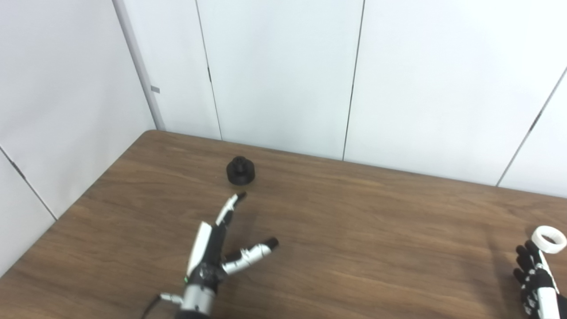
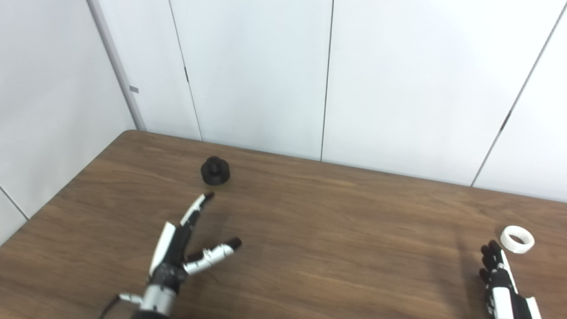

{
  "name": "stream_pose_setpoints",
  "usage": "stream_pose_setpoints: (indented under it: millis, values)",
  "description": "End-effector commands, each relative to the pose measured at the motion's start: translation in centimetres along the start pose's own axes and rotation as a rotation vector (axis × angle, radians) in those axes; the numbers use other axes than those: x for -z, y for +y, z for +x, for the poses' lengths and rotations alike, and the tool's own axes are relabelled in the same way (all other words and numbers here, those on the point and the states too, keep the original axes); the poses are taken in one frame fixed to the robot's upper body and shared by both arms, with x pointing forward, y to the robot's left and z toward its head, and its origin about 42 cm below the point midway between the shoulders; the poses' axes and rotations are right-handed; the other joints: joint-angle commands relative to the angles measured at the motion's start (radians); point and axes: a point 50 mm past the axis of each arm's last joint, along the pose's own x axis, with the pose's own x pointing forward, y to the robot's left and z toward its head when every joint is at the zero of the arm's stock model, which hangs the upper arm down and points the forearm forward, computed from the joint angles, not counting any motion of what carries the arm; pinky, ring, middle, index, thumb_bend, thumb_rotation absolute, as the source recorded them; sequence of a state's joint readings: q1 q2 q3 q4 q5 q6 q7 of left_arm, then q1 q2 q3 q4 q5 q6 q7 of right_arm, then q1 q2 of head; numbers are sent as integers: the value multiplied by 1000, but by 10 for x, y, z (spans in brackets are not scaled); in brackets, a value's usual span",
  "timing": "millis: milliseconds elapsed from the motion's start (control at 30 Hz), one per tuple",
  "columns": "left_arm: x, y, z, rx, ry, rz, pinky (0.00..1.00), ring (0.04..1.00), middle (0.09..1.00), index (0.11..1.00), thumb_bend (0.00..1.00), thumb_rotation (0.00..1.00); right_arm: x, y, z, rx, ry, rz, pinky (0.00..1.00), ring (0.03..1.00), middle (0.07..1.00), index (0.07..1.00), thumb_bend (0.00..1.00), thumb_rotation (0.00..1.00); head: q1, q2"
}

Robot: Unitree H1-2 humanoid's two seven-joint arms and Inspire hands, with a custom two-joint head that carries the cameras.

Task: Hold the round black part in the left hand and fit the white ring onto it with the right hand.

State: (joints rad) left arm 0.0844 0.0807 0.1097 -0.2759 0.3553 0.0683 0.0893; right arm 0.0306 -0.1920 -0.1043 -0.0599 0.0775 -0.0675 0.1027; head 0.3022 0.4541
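Note:
The round black part (image 1: 240, 170) stands on the wooden table (image 1: 345, 221) toward the back left. My left hand (image 1: 217, 248) lies open in front of it, fingers stretched toward the part with a small gap between fingertips and part; the thumb points right. The white ring (image 1: 549, 239) lies flat on the table at the far right. My right hand (image 2: 500, 283) sits just in front of the ring, fingertips close to it without holding it, fingers apart.
White wall panels (image 1: 283, 75) rise right behind the table's back edge and along its left edge. The table's left corner lies near the black part.

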Motion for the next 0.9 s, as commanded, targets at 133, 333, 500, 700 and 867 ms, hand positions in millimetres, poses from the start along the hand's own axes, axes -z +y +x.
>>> stream_pose_setpoints:
  millis: [133, 333, 500, 700, 867]
  values:
    - [-24, 19, 30, -103, -75, 164, 1000, 1000, 968, 913, 918, 384, 5, 0, -2, -16, 17, 9, 1000, 1000, 973, 984, 575, 1000, 3, -1]
    - [-25, 31, 50, -117, -64, 280, 1000, 1000, 990, 902, 919, 405, 6, 1, -3, -27, 26, 6, 1000, 1000, 969, 982, 588, 1000, 2, 0]
    - [-20, 41, 72, -145, -59, 319, 1000, 1000, 978, 888, 903, 383, 6, 1, -4, -32, 27, -4, 1000, 999, 971, 987, 596, 1000, 1, 2]
    - [-9, 49, 100, -169, -30, 340, 1000, 1000, 964, 871, 892, 356, 7, 0, -7, -38, 27, -1, 1000, 998, 969, 989, 597, 1000, -3, 2]
    - [-4, 55, 123, -155, -5, 361, 1000, 1000, 959, 866, 879, 359, 7, 0, -9, -36, 29, 1, 1000, 998, 965, 984, 610, 1000, -8, 5]
